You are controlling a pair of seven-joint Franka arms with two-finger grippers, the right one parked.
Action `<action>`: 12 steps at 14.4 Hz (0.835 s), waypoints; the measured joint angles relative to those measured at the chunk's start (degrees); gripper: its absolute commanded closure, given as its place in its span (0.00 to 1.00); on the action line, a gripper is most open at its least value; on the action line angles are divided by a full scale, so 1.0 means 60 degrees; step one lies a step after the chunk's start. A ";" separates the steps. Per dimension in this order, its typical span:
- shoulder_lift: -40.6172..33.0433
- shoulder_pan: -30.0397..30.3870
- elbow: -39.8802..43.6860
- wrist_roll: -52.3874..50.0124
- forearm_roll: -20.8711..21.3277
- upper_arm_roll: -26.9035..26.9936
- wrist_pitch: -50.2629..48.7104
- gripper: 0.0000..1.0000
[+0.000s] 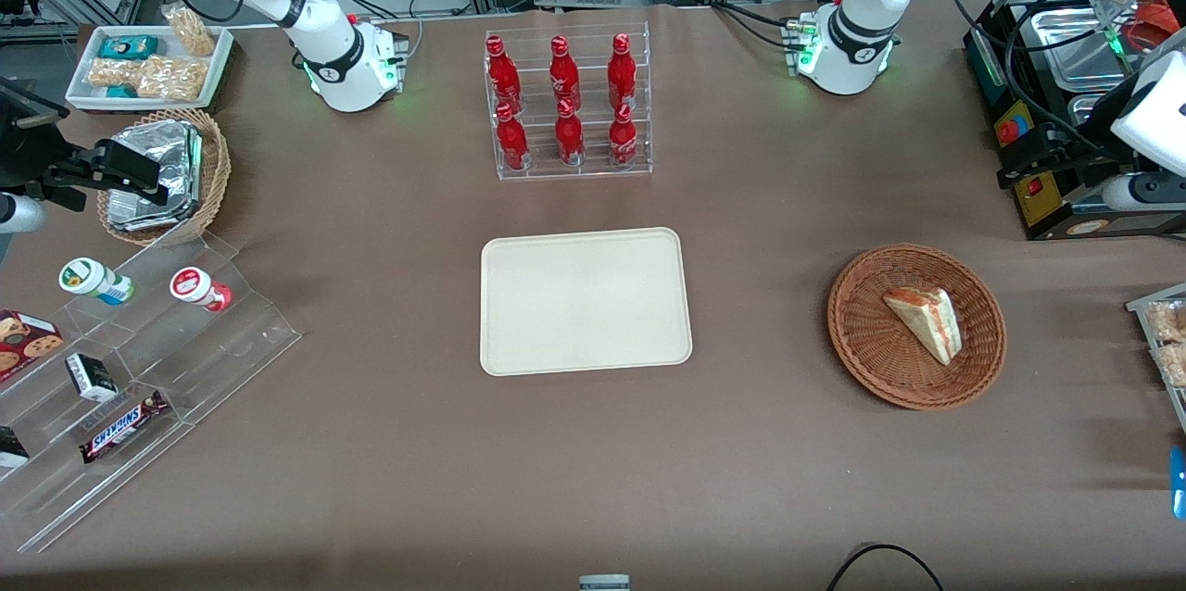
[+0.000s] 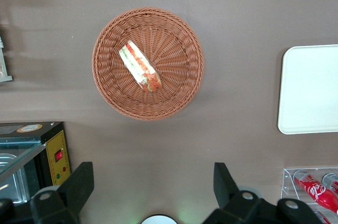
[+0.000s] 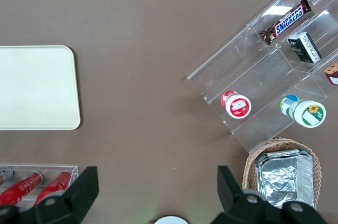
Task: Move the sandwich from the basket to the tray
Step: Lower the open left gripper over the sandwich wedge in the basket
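The sandwich (image 1: 922, 320) is a wrapped triangular wedge lying in the reddish-brown wicker basket (image 1: 857, 359), toward the working arm's end of the table. The cream tray (image 1: 584, 299) lies flat at the table's middle and holds nothing. My left gripper (image 1: 1033, 160) hangs high over the table, farther from the front camera than the basket and apart from it. In the left wrist view the gripper (image 2: 152, 182) is open and holds nothing, with the sandwich (image 2: 140, 66) in the basket (image 2: 111, 92) well ahead of the fingertips and the tray (image 2: 311, 89) off to the side.
An acrylic rack of red bottles (image 1: 567, 105) stands farther from the camera than the tray. A black box with a yellow panel (image 1: 1038, 193) sits to one side of the gripper. A tan basket of foil packs (image 1: 157, 174) and a stepped acrylic shelf (image 1: 139, 359) lie toward the parked arm's end.
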 measured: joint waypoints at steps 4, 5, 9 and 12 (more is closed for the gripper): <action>0.0001 -0.0003 0.0000 0.0002 -0.0001 -0.0002 0.0057 0.00; 0.0002 -0.0004 0.0000 0.0002 -0.0001 -0.0002 0.0059 0.00; 0.0014 -0.0004 -0.0003 0.0003 -0.0001 -0.0002 0.0059 0.00; 0.0039 -0.0003 -0.0129 0.0003 0.0002 -0.0001 0.0058 0.00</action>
